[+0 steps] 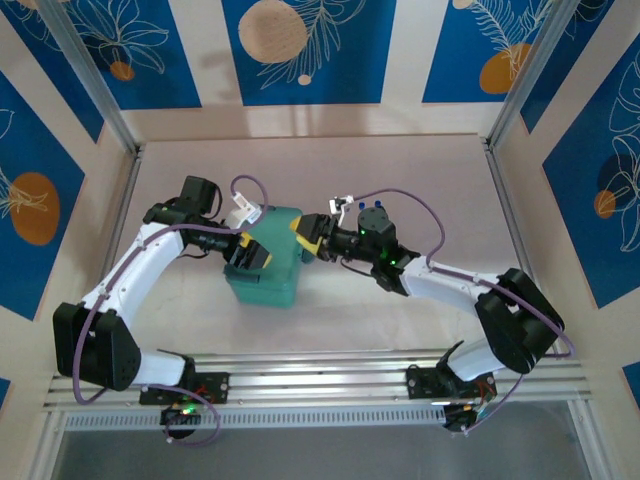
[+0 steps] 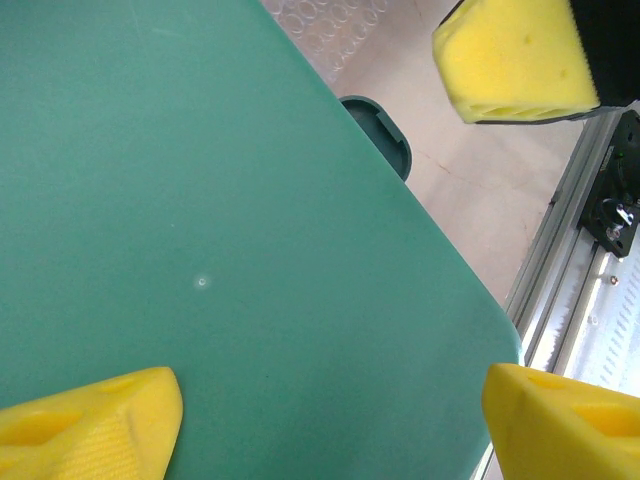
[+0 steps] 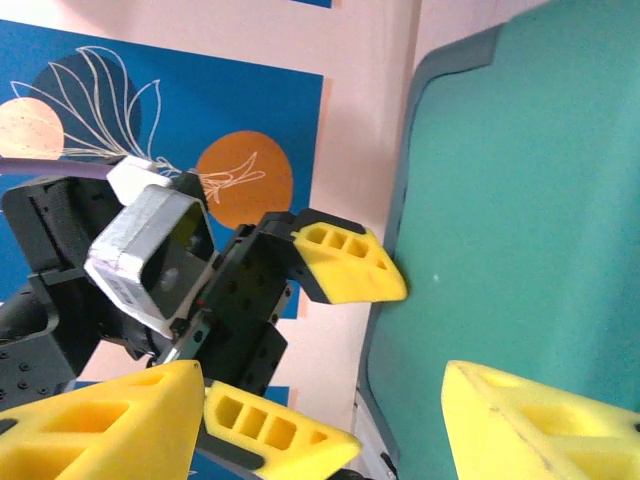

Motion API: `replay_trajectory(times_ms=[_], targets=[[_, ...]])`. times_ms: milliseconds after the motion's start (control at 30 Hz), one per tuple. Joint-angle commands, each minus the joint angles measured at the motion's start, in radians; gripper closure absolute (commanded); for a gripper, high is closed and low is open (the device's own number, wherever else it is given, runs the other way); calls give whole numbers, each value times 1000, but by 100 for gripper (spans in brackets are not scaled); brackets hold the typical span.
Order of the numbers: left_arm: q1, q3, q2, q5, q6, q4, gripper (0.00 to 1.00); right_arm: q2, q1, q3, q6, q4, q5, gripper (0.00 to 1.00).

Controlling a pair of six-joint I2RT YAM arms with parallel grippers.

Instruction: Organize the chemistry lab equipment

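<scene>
The teal hinged case (image 1: pixel 268 268) lies shut at the table's middle, and its lid (image 2: pixel 220 230) spreads under the left wrist camera. My left gripper (image 1: pixel 248 252) is open over the case's left side (image 2: pixel 332 388), its yellow fingers (image 2: pixel 95 420) wide apart. One left finger (image 3: pixel 350 268) hovers over the lid's edge. My right gripper (image 1: pixel 303 232) is open at the case's far right corner (image 3: pixel 322 385), with one pad over the lid (image 3: pixel 530 200) and nothing held. A right finger (image 2: pixel 515 60) hangs just past the case's edge.
A dark-green tab (image 2: pixel 385 135) sticks out from under the case's edge. Two small blue caps (image 1: pixel 362 206) show behind the right wrist. The aluminium rail (image 1: pixel 320 375) runs along the near edge. Patterned walls stand on three sides.
</scene>
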Motion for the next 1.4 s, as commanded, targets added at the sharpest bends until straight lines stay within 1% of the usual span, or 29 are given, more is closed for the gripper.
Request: replay_trajectory(times_ms=[0,167,333,433,533,767,933,1200,1367], targets=[[-26,-35,50,-50,11,-27,19,-24,-1,7,-24,-16,-15,35],[-26,-35,45,-52,12,-28,19,-94,-14,-55,-40,-71,24,35],[-27,-32,49,-50,9,-26,19,-189,-18,-127,-59,-177,116,35],[-29,-30,52,-48,6,-26,19,-208,-22,-141,-67,-231,145,35],[-32,-27,52,-50,5,-26,19,-183,-31,-156,-57,-219,139,35],[-33,-32,49,-59,6,-27,19,-90,-46,-173,-36,-151,117,35],[-34,-31,52,-60,7,-26,19,2,-51,-169,-12,-55,80,35],[-34,-36,52,-61,9,-26,19,160,-52,-112,43,118,3,35],[-34,-39,51,-63,13,-25,19,238,-49,-100,96,262,-38,35]])
